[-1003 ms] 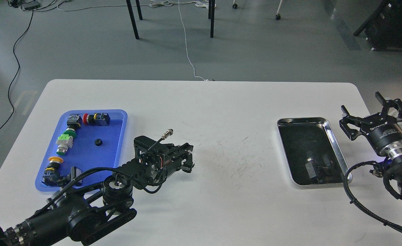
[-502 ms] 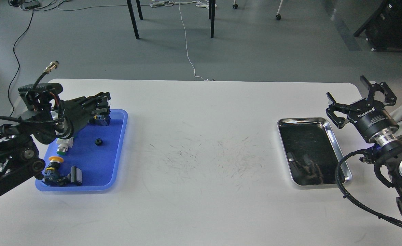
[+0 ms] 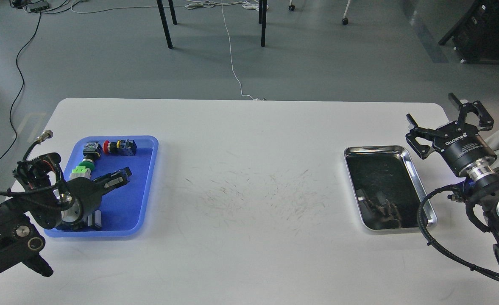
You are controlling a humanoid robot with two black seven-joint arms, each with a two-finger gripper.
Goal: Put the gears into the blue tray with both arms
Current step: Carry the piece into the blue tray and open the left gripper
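The blue tray (image 3: pixel 145 186) lies at the table's left and holds several coloured push-button switches (image 3: pixel 120 147). My left gripper (image 3: pixel 122 176) reaches in from the near left and sits low over the tray's middle. Its fingers are nearly closed, and whether they hold anything can't be seen. No gears are visible; the gripper covers the middle of the tray floor. My right gripper (image 3: pixel 430 107) stands open and empty above the table's far right edge, just beyond the silver tray.
A shiny silver metal tray (image 3: pixel 415 178) lies at the right, its dark floor showing only reflections. A scuffed white tabletop (image 3: pixel 249 186) spans between the two trays. My right arm's cables loop near the silver tray's near right corner.
My left arm swung from the table's middle to the blue tray, then moved towards me; its gripper now covers the spot where a small black gear lay. The right gripper moved slightly away and left, then held still.
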